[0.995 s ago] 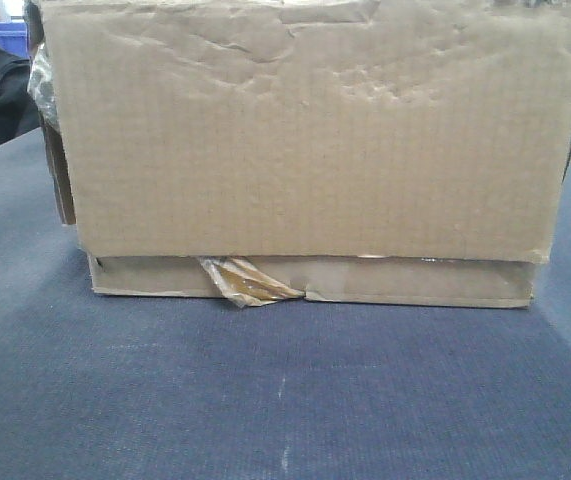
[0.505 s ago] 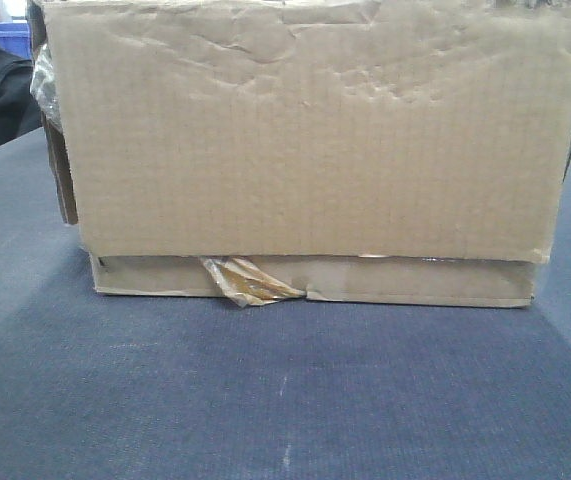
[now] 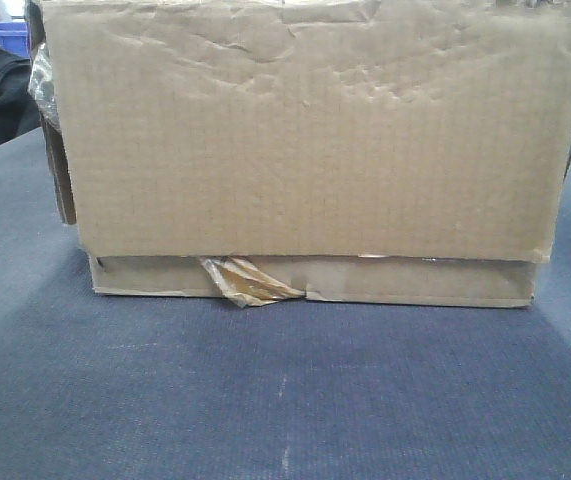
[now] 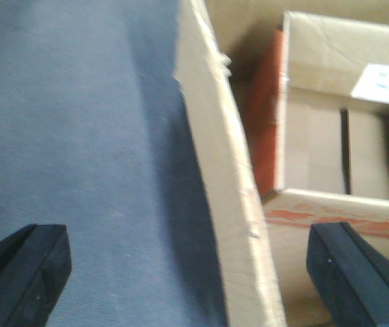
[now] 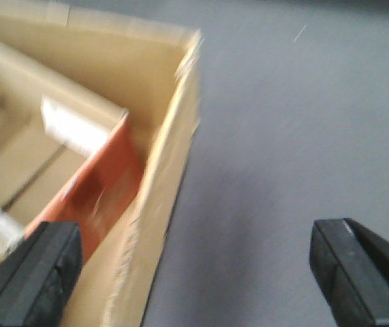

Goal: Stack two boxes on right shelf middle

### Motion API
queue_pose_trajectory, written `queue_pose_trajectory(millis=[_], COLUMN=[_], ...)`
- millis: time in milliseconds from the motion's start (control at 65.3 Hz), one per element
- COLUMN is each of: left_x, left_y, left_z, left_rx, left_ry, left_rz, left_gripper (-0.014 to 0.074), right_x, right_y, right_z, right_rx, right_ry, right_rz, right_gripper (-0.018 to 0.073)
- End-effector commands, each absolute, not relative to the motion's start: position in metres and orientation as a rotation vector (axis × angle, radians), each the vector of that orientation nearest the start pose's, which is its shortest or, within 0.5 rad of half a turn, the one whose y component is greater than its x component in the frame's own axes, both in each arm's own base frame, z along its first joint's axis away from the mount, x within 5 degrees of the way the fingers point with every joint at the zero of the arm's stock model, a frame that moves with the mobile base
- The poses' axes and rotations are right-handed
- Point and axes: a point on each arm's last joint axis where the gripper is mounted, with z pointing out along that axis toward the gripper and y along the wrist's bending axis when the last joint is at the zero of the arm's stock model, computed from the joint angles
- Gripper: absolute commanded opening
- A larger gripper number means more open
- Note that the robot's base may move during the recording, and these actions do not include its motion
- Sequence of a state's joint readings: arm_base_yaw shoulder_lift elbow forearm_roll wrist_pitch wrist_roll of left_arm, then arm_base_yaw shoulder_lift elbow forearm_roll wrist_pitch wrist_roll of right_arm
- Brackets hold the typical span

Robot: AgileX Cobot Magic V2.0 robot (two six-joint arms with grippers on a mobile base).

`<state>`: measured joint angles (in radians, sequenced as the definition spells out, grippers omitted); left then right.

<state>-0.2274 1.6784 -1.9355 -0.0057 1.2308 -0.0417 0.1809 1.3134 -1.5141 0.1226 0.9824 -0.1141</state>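
Box: your large brown corrugated cardboard box [image 3: 305, 130] sits on the dark grey bench top [image 3: 285, 400], long axis crosswise to you.
Left gripper [image 4: 187, 255]: spread wide, straddling the box's left end.
Right gripper [image 5: 197, 255]: spread wide, straddling its right end.

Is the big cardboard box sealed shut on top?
No, the left wrist view looks down past the wall of the cardboard box into its open top, where a smaller box with an orange side sits inside.
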Motion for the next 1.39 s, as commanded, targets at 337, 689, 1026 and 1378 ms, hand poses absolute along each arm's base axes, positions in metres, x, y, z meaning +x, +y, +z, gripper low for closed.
queue_pose_trajectory(millis=[337,689,1026,1378], left_x=[0.377,0.396,0.400,0.401], left_y=[-0.095,-0.100,-0.101,-0.099], left_z=[0.390,0.360,0.352,0.352], left_rx=[0.249,0.252,0.254,0.257], left_ry=[2.565,2.642,2.661,2.659], left_rz=[-0.182,-0.183,-0.175,-0.142], left_gripper=[0.0610,0.0610,0.0555,-0.0111], right_x=[0.322,0.340,0.346,0.346], right_y=[0.083,0.088,0.089,0.089], right_z=[0.372,0.347,0.338,0.338], right_rx=[-0.402,-0.399,-0.398,-0.398], right_ry=[2.515,2.579,2.597,2.597], right_rz=[0.202,0.222,0.224,0.224], right_gripper=[0.0570,0.0570,0.0558,-0.0148])
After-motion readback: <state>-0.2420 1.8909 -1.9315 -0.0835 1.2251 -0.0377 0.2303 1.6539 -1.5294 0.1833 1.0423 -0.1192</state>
